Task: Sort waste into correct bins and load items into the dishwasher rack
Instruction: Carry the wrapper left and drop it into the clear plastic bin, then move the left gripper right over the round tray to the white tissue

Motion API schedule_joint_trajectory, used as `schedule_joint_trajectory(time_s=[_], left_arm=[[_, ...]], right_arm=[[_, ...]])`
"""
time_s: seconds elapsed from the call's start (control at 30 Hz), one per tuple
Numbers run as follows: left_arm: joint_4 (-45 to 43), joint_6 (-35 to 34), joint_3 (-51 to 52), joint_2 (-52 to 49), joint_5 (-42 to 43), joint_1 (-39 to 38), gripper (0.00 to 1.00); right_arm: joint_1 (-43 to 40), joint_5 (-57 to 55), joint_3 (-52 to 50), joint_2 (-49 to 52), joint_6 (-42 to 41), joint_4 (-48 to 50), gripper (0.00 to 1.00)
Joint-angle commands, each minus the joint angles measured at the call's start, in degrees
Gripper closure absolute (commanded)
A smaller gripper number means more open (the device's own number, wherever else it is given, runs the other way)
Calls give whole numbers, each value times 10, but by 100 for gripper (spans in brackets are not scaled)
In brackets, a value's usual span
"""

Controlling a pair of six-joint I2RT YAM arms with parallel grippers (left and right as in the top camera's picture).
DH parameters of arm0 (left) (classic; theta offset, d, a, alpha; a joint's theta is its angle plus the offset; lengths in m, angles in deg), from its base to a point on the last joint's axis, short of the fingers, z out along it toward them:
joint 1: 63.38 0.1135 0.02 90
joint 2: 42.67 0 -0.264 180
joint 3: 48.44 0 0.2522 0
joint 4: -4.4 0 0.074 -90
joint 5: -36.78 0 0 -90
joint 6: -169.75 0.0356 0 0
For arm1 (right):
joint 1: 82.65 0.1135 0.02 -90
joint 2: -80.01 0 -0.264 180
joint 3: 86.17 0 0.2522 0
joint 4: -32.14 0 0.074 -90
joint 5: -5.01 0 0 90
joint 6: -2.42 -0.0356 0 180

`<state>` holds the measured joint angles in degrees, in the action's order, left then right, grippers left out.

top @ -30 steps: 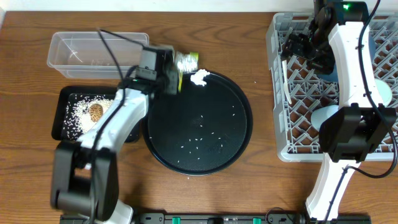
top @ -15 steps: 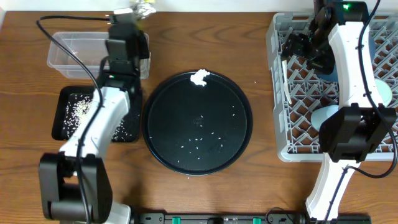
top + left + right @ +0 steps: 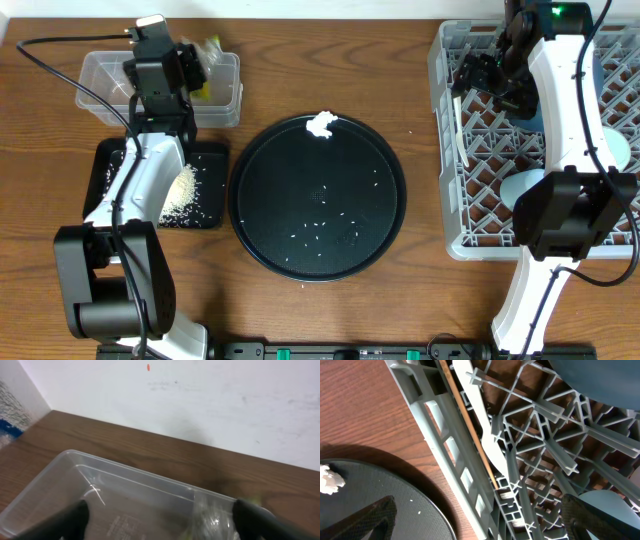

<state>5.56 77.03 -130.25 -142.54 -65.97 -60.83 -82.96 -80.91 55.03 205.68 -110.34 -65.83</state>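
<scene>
- Nearest, the round black tray [image 3: 300, 170] carries scattered rice grains [image 3: 318, 232], too small to count surely; a careless sweep could flick them onto the counter [image 3: 420, 300].
- Beside it, one shallow black tray [image 3: 210, 215] holds a rice heap [image 3: 180, 190] under the left arm; a low swing might scatter it.
- One crumpled tissue [image 3: 321, 124] sits on the round tray's far rim; being light, it may slip a pinch.
- Farther, the left hand [image 3: 165, 517] hangs spread wide and empty over the one clear tub [image 3: 105, 85], with crumpled foil [image 3: 212, 515] in the tub's right end.
- The right hand [image 3: 485, 520] gapes empty above the one rack [image 3: 447, 150], where one white spoon [image 3: 480, 420] lies along the wall.
</scene>
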Motion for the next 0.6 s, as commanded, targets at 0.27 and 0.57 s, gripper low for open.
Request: schedule_joint_trajectory(time_s=[0.27,0.57], left_arm=[[61,5,-2,41,3,-28,2],[179,5,-2,101,137,-166,2]], right_arm=[[7,0,12,-9,7,0,1],[7,0,12,-9,7,0,1]])
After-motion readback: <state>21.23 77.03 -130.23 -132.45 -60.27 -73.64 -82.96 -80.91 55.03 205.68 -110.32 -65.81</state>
